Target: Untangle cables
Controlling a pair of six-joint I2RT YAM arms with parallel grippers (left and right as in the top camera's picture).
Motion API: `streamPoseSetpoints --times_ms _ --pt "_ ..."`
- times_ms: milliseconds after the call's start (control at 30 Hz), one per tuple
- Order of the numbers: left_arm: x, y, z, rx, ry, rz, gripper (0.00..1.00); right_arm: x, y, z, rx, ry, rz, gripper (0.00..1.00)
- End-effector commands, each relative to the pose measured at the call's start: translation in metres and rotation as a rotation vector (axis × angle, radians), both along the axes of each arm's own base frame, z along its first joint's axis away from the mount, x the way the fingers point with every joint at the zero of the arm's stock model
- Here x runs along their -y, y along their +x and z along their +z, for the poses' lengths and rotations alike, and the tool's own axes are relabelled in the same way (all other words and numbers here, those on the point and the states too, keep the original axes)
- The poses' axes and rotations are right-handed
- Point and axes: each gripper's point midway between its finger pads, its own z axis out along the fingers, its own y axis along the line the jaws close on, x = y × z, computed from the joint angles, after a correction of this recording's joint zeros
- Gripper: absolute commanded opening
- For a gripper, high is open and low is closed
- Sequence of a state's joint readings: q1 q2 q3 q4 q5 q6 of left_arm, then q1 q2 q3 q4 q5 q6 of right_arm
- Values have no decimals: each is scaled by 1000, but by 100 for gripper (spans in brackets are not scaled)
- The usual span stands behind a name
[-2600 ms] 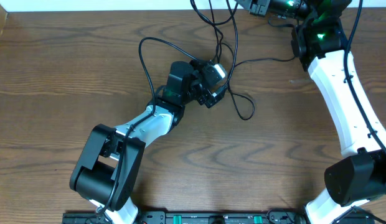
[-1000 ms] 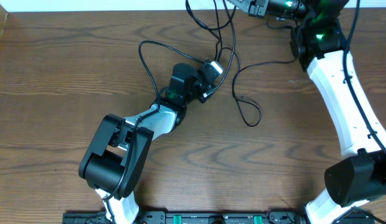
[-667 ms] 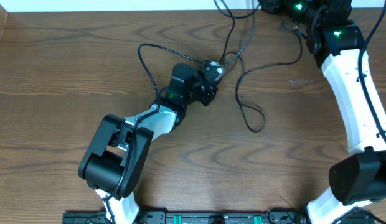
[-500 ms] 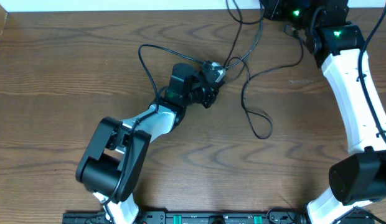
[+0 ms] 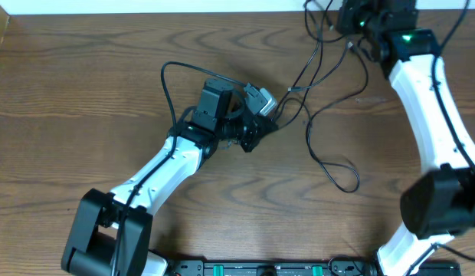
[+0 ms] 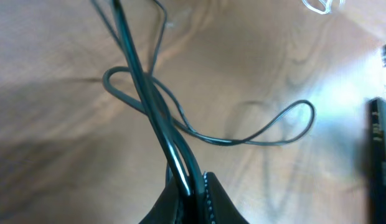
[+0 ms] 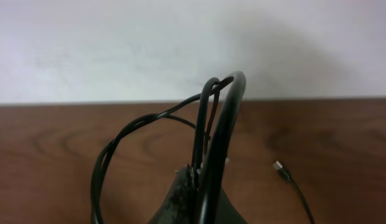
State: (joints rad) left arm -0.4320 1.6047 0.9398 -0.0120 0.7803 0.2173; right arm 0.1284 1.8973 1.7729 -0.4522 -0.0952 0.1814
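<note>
Thin black cables (image 6: 147, 102) sit on the far right part of the wooden worktop (image 5: 84, 92), strung between the two tools. One slack stretch curls flat on the wood nearer the front, well apart from both. Left tool (image 6: 190, 190) is near the middle of the worktop, clenched on two black strands pinched side by side. Beyond the tips these strands cross a small kink and a long flat loop. Right tool (image 7: 196, 185) is at the far edge, clenched on a bunch of black strands that arch up over it and drop to the left. Small metal plug (image 7: 278, 166) lies on the wood just right of that tool. Plain white wall (image 7: 180, 43) behind.
</note>
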Motion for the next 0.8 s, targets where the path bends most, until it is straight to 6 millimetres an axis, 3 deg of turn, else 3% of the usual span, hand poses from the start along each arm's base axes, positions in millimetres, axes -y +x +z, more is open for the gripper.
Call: streamPoseSetpoints --times_ms 0,133,167,267,433,600,767 --pt "2 -14 9 -51 -36 -48 8 -25 8 -39 -65 1 85 1" --pt "0 -20 4 -90 -21 -49 8 -39 12 -75 -126 -2 113 2" --pt "0 -20 3 -91 -20 -49 8 -42 11 -81 -138 -5 121 11" --pt "0 -19 4 -88 -21 -49 8 -44 10 -91 -158 -12 135 68" --pt "0 -19 4 -89 -21 -48 8 -48 3 -83 -165 6 158 97" --pt "-1 -18 3 -87 -16 -40 7 -54 -17 -60 -180 68 243 99" --pt "-16 -2 -2 -80 17 39 8 -54 -54 -43 -237 63 343 99"
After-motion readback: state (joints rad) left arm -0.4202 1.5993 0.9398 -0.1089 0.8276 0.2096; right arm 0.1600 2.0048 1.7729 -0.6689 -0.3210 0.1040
